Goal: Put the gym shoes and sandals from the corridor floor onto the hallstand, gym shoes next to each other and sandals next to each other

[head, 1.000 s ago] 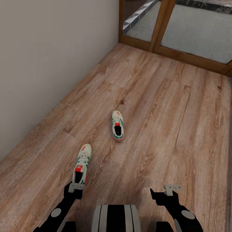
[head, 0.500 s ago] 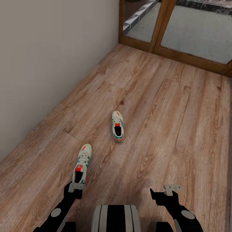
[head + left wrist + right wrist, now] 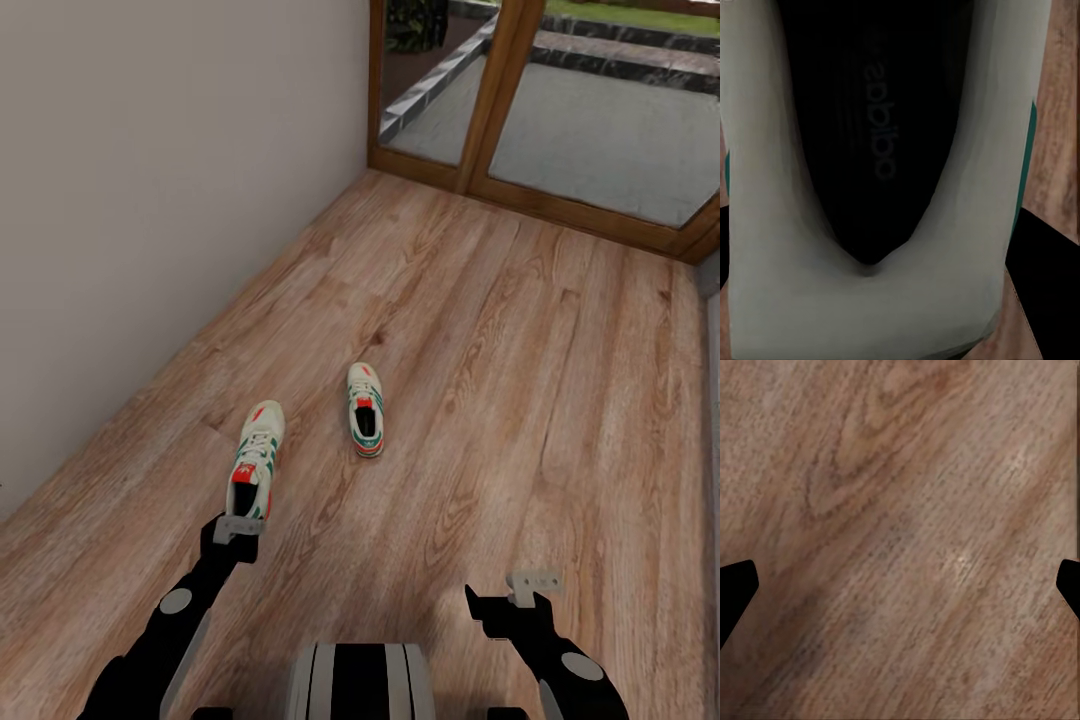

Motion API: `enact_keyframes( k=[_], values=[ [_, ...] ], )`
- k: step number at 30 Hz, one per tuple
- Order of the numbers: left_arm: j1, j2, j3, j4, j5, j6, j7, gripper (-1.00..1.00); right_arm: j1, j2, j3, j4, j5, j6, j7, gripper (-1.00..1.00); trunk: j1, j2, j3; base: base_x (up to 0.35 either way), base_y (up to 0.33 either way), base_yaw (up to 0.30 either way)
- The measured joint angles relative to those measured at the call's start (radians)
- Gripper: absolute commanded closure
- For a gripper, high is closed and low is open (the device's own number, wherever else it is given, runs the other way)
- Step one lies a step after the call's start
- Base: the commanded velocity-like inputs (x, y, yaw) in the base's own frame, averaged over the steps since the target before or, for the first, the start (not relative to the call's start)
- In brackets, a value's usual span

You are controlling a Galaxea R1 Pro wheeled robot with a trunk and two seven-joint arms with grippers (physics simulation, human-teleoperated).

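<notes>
Two white gym shoes with green stripes and red patches show in the head view. One gym shoe [image 3: 365, 410] lies alone on the wood-plank corridor floor [image 3: 520, 380]. The other gym shoe [image 3: 256, 458] hangs just ahead of my left gripper [image 3: 238, 522], which is shut on its heel. The left wrist view looks down into that shoe's dark inside [image 3: 877, 150], with black fingers [image 3: 1046, 285] against its sides. My right gripper [image 3: 512, 598] hovers low over bare floor, open, its fingertips [image 3: 733, 585] far apart. The sandals and the hallstand are out of view.
A plain beige wall [image 3: 150, 200] runs along the left. A wooden-framed glass door [image 3: 600, 130] closes the far end of the corridor. A grey edge [image 3: 712, 400] shows at the far right. My trunk [image 3: 360, 680] is at the bottom centre.
My left arm has risen and reached forward, carrying the near gym shoe with it. The head view has tilted up a little. The right arm and the other shoe have stayed put.
</notes>
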Motion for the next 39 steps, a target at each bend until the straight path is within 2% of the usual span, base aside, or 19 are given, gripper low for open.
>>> enact_keyframes(
  k=[14, 19, 26, 28, 29, 30, 31, 39],
  values=[
    [0.0, 0.001, 0.002, -0.002, 0.002, 0.045, 0.001, 1.0, 0.0, 0.001, -0.001, 0.0, 0.007, 0.0, -0.001, -1.0, -0.006, 0.003, 0.066, 0.0, 0.0, 0.0],
    [0.0, 0.001, 0.015, -0.046, 0.002, 0.1, 0.001, 1.0, 0.0, 0.002, -0.003, 0.0, 0.008, 0.0, -0.002, -1.0, -0.009, 0.004, 0.086, 0.0, 0.0, 0.0],
    [0.0, 0.0, 0.019, -0.058, 0.002, 0.118, 0.002, 1.0, 0.0, 0.002, -0.003, 0.0, 0.008, -0.006, -0.002, -1.0, -0.012, 0.006, 0.113, 0.0, 0.0, 0.0],
    [0.0, 0.0, 0.019, -0.058, 0.013, 0.118, 0.002, 1.0, 0.0, 0.002, -0.002, 0.0, 0.008, -0.006, -0.003, -1.0, -0.013, 0.007, 0.121, 0.0, 0.0, 0.0],
    [0.0, 0.0, 0.02, -0.058, 0.029, 0.118, 0.002, 1.0, 0.0, 0.002, -0.002, 0.0, 0.008, -0.006, -0.003, -1.0, -0.013, 0.007, 0.126, 0.0, 0.0, 0.0],
    [0.0, 0.0, 0.02, -0.059, 0.063, 0.119, 0.002, 1.0, 0.0, 0.002, -0.001, 0.0, 0.008, -0.006, -0.003, -1.0, -0.013, 0.007, 0.131, 0.0, 0.0, 0.0],
    [0.0, 0.0, 0.02, -0.058, 0.071, 0.119, 0.002, 1.0, 0.001, 0.002, -0.001, 0.0, 0.008, -0.006, -0.003, -1.0, -0.014, 0.007, 0.136, 0.0, 0.0, 0.0],
    [0.0, 0.0, 0.019, -0.06, 0.082, 0.118, 0.002, 1.0, 0.001, 0.002, -0.001, 0.0, 0.008, -0.006, -0.003, -1.0, -0.014, 0.008, 0.153, 0.0, 0.0, 0.0]
  ],
)
